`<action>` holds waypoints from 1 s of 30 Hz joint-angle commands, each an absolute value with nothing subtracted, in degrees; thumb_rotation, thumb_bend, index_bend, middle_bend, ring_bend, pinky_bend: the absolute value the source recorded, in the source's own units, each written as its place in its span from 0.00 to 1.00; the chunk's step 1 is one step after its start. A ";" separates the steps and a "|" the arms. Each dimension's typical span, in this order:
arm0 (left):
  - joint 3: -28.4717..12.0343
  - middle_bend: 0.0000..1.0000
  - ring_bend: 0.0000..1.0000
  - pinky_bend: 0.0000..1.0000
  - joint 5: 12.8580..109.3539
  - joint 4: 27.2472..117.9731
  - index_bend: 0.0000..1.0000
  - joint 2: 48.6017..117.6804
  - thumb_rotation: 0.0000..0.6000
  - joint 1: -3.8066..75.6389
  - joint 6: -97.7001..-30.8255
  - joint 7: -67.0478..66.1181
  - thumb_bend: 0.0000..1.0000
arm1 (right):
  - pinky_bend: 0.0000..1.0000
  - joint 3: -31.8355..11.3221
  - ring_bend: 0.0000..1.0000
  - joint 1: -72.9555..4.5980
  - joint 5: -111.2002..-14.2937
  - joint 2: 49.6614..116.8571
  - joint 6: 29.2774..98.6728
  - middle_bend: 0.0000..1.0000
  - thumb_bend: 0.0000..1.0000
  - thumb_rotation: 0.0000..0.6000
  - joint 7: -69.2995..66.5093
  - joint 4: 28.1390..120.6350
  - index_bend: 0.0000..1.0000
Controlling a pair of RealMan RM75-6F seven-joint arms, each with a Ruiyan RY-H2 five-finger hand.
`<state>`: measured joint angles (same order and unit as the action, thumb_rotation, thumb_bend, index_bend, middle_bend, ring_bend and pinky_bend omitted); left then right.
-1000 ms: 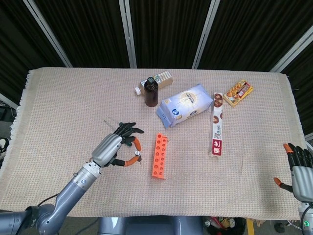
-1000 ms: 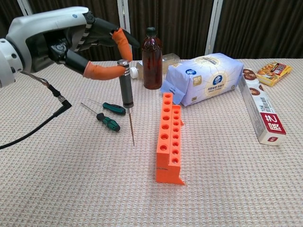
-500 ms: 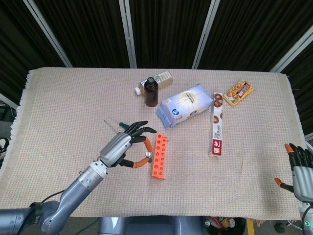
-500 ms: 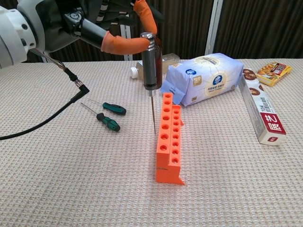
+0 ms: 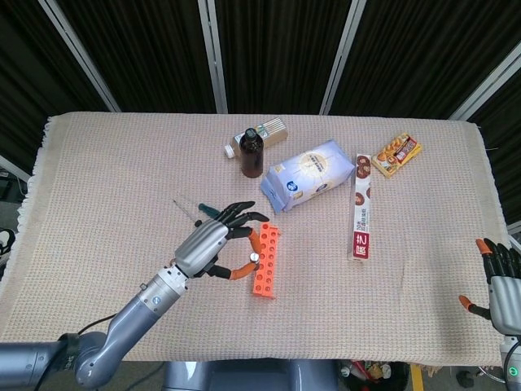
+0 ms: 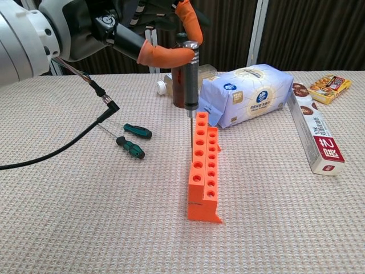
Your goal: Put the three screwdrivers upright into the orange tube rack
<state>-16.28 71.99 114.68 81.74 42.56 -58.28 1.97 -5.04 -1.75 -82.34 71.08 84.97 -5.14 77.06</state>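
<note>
Woven table mat (image 5: 106, 187); left hand (image 5: 213, 244) pinches screwdriver (image 6: 190, 80) upright beside orange rack (image 6: 203, 165).

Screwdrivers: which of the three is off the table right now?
The grey-handled screwdriver, held upright by the left robot hand with its tip beside the orange tube rack. The two green-handled screwdrivers lie flat on the cloth.
</note>
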 commanded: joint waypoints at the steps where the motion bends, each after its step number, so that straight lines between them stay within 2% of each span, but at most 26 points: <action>1: -16.16 0.16 0.00 0.01 71.68 114.40 0.82 81.94 1.00 42.84 -58.15 1.81 0.58 | 0.03 -5.05 0.00 -1.76 -82.28 71.13 84.91 0.05 0.00 1.00 -5.18 77.00 0.00; 15: -15.16 0.16 0.00 0.01 70.02 112.47 0.82 83.73 1.00 43.91 -57.72 1.18 0.58 | 0.03 -5.08 0.00 -1.69 -81.97 71.39 84.60 0.05 0.00 1.00 -5.56 76.38 0.00; 30: -11.61 0.15 0.00 0.01 72.66 105.78 0.81 88.74 1.00 43.63 -57.56 3.49 0.57 | 0.03 -5.15 0.00 -1.62 -81.81 71.36 84.52 0.05 0.00 1.00 -5.39 76.41 0.00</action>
<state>-11.68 72.55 105.91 88.61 43.65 -57.57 3.36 -5.14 -1.62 -81.82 71.36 84.51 -5.39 76.41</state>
